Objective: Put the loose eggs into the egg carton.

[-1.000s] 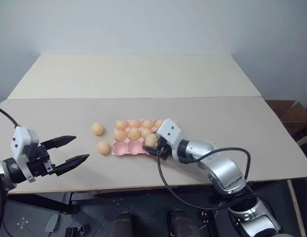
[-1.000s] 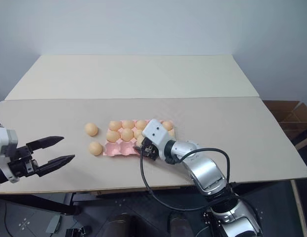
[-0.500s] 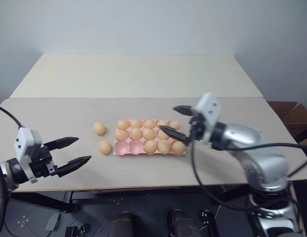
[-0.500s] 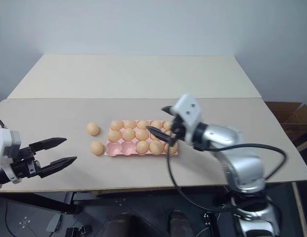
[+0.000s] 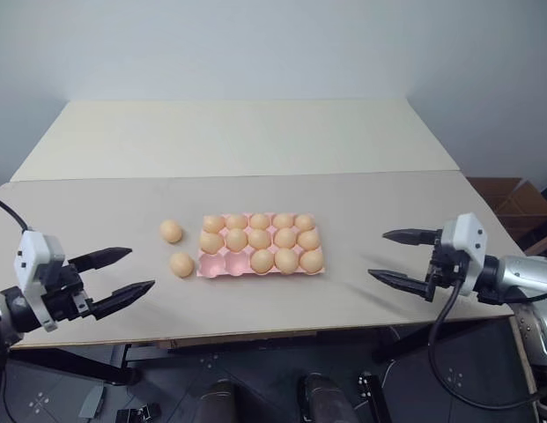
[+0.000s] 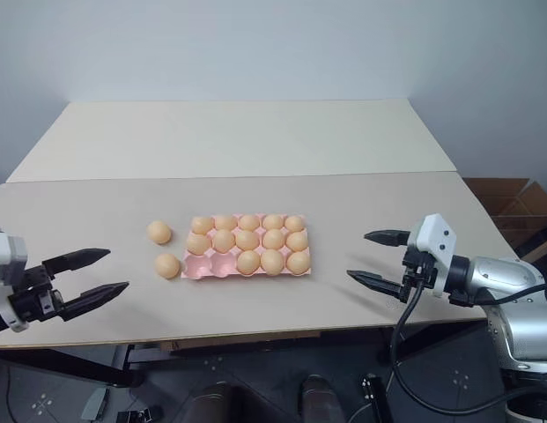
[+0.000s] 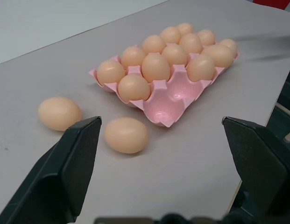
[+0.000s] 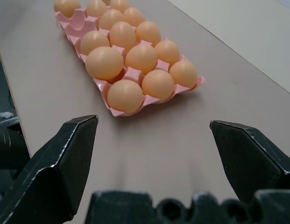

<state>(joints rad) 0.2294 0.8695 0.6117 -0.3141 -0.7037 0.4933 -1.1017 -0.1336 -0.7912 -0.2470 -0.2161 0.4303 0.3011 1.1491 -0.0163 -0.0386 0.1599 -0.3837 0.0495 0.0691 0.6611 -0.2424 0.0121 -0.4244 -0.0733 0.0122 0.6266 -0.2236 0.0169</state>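
Note:
Two loose eggs lie on the table just left of the pink egg carton. The carton holds several eggs, and its two front-left cups are bare. My left gripper hovers open near the table's front-left edge, pointing at the loose eggs and well short of them. In the left wrist view the nearer loose egg lies between its fingers, some way ahead. My right gripper is open and empty, right of the carton with a gap between. The carton lies ahead in the right wrist view.
A second, paler table panel adjoins at the back. A cardboard box stands on the floor beyond the table's right end. The table's front edge runs just below both grippers.
My right gripper has pulled away from the carton's front row to the right, rising a little and opening, leaving an egg in a cup there. The left gripper has stayed put.

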